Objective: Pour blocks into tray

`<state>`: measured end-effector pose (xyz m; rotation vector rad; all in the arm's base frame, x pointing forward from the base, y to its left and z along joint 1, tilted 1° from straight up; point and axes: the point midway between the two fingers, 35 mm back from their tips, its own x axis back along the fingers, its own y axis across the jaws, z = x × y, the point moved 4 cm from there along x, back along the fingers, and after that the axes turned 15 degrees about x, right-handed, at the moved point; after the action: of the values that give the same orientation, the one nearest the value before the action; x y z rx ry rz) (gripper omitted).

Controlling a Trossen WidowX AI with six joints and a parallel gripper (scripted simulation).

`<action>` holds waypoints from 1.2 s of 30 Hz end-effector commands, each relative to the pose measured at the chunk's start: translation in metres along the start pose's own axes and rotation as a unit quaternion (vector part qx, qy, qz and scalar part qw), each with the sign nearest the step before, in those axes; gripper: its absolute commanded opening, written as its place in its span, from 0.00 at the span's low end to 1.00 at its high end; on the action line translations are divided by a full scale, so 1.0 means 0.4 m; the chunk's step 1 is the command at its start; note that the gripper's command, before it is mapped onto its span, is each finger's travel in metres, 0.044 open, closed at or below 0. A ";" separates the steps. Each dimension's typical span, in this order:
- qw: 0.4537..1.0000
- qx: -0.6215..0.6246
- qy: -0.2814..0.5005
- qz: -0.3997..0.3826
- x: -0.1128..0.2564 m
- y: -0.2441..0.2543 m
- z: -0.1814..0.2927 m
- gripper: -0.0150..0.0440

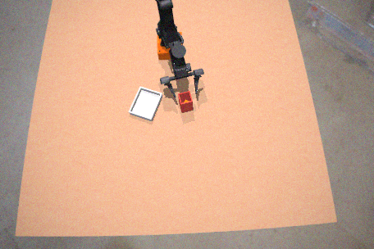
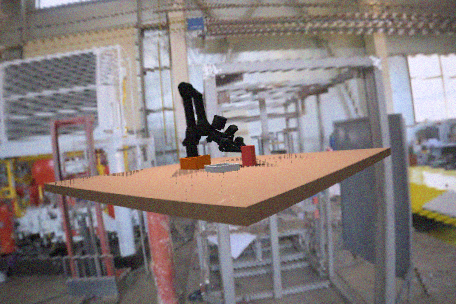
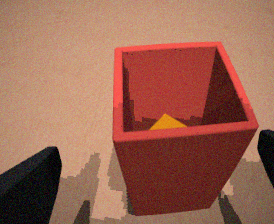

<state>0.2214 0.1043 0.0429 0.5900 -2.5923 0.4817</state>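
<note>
Cup upright, fingers unloaded

The bench point(image 1: 176, 174) point(image 2: 220, 192) supports a black arm point(image 1: 167, 22) point(image 2: 190, 112). Its fingers point(image 1: 187, 99) stand wide open, gripping nothing. The white tray point(image 1: 136, 101) point(image 2: 223, 168) lies near the red cup point(image 1: 186, 106) point(image 2: 248, 156) point(image 3: 180, 172), which stands upright on the bench, an orange block point(image 1: 186, 101) point(image 3: 167, 122) visible inside.

Red cup point(image 1: 186, 106) point(image 2: 248, 156) point(image 3: 180, 170), orange-yellow block point(image 1: 186, 101) point(image 3: 167, 123), white tray point(image 1: 145, 104) point(image 2: 223, 167), black hand point(image 1: 185, 98) point(image 2: 246, 149) point(image 3: 161, 149).

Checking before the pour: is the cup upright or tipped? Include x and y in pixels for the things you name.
Upright: the red cup point(image 1: 186, 106) point(image 2: 248, 156) point(image 3: 185, 172) stands on the table point(image 1: 176, 174) point(image 2: 200, 189) point(image 3: 53, 65), its open mouth facing up.
</note>
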 end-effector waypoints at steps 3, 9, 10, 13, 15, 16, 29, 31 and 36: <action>1.000 0.003 -0.003 -0.002 -0.029 0.000 -0.001 1.00; 1.000 0.003 -0.003 -0.002 -0.050 0.000 0.001 1.00; 1.000 0.003 -0.003 -0.002 -0.054 0.000 0.001 1.00; 1.000 0.003 -0.003 -0.002 -0.065 0.001 0.002 1.00; 1.000 0.003 -0.003 -0.002 -0.072 0.001 0.002 1.00; 1.000 0.003 -0.003 -0.002 -0.076 0.001 0.002 1.00; 1.000 0.003 -0.004 -0.001 -0.123 0.002 0.001 1.00; 1.000 0.003 -0.004 -0.001 -0.130 0.003 0.000 1.00; 1.000 0.003 -0.004 -0.001 -0.141 0.003 -0.002 1.00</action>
<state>0.2627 0.1211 0.0172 0.5889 -2.5961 0.4807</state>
